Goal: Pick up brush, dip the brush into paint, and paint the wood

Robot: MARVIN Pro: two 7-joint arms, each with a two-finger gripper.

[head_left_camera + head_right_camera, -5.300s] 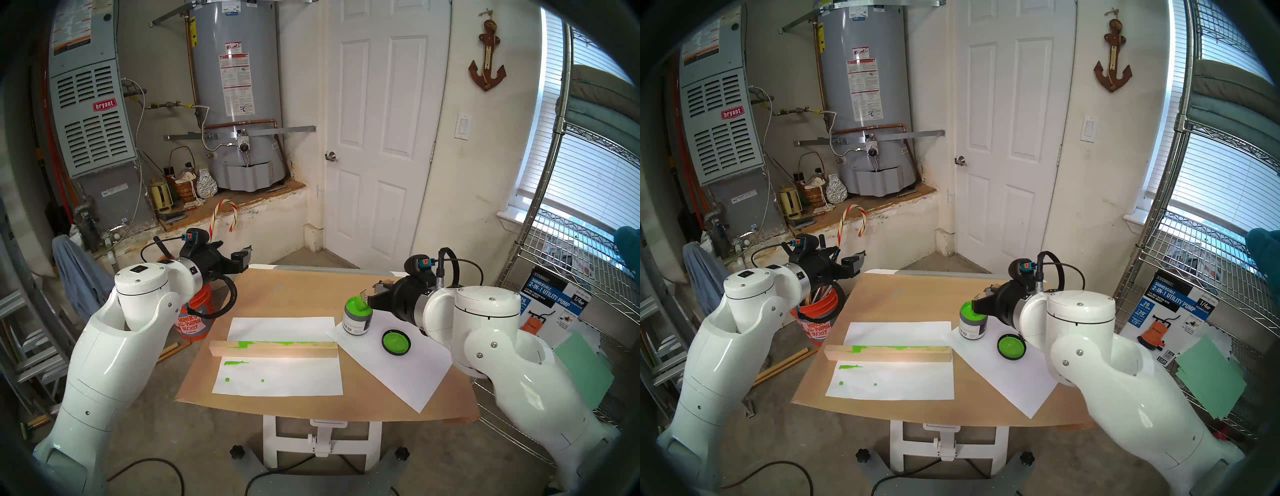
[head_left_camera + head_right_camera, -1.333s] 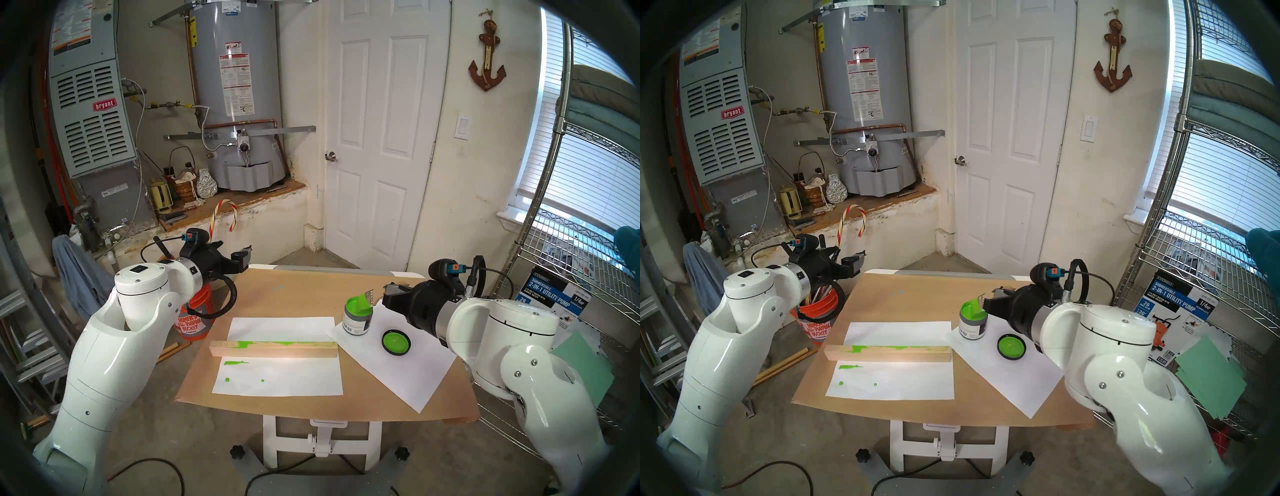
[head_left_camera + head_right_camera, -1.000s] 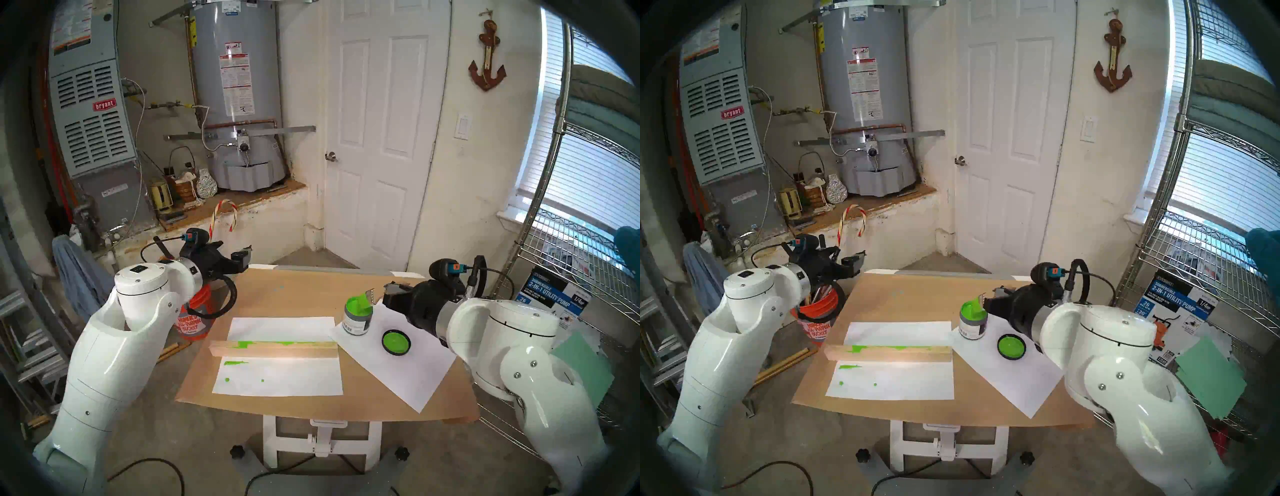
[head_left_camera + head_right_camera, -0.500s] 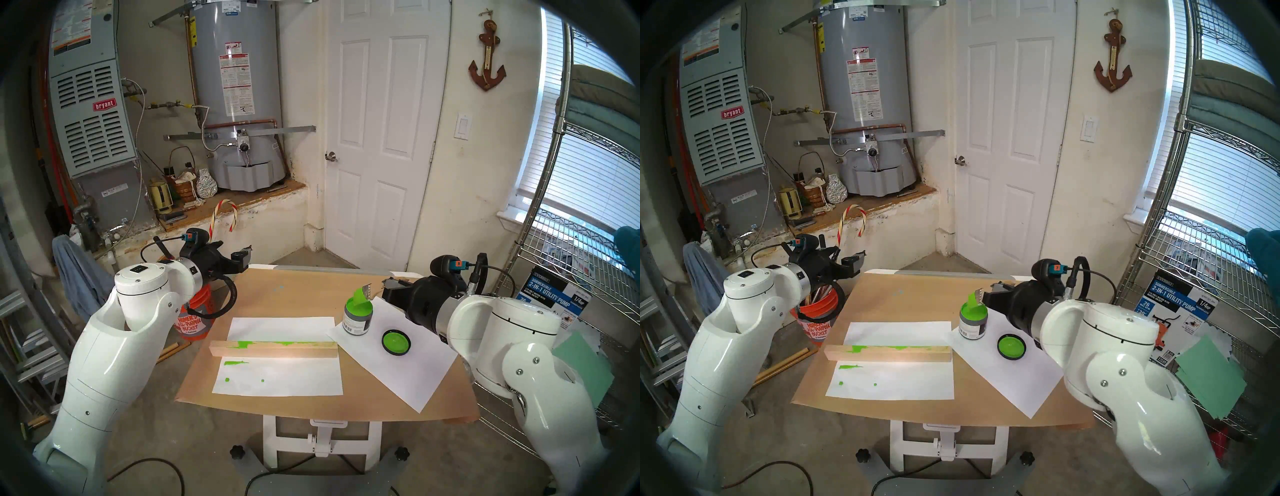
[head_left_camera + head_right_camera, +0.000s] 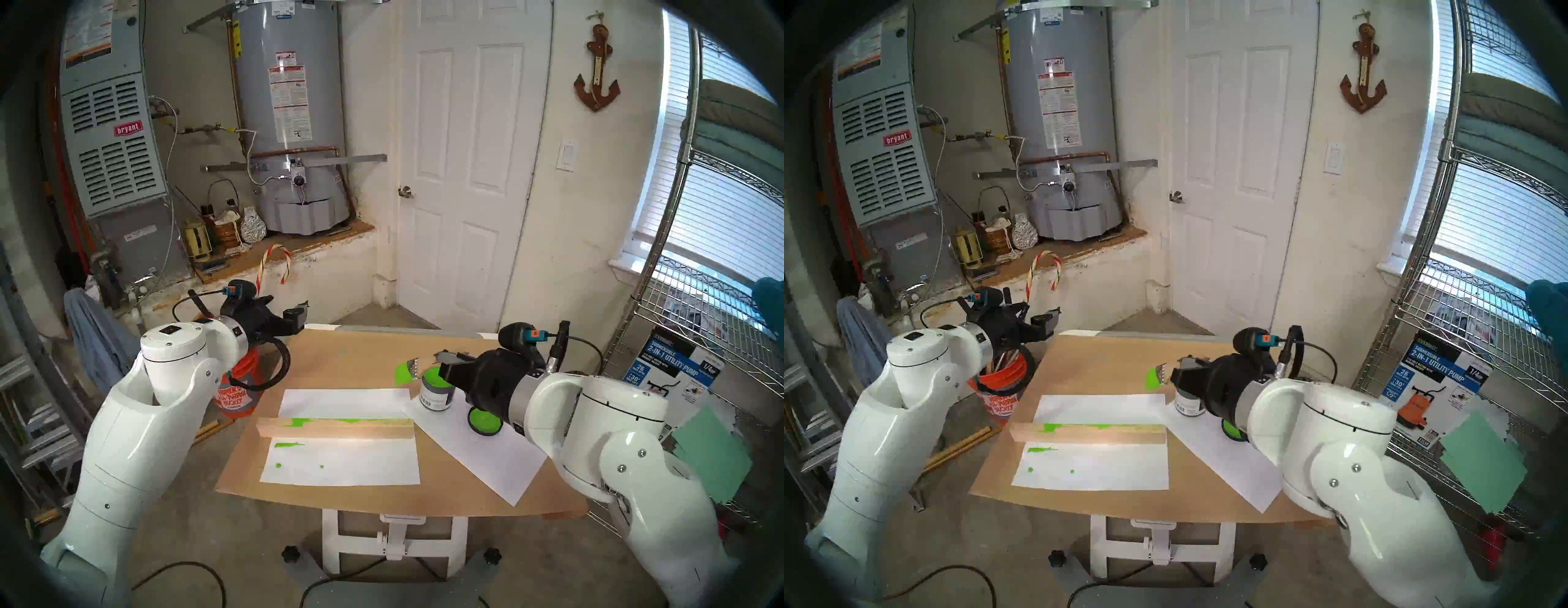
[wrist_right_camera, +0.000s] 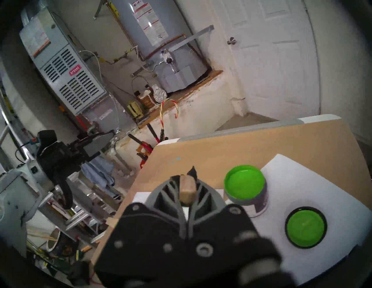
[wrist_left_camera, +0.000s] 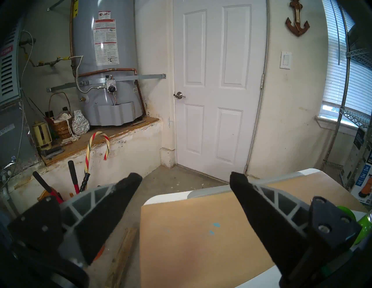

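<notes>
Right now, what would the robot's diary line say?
step: carry loaded brush to wood | right fingers: shut on brush | left fingers: open, idle | paint can: open

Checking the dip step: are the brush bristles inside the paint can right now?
No. The brush hangs in the air left of the paint can, its green bristles clear of the rim.

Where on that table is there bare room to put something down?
The back left of the brown table cover, beyond the white paper sheet, is bare, as is the front edge strip. It is crowded on the right around the paint can and lid.
</notes>
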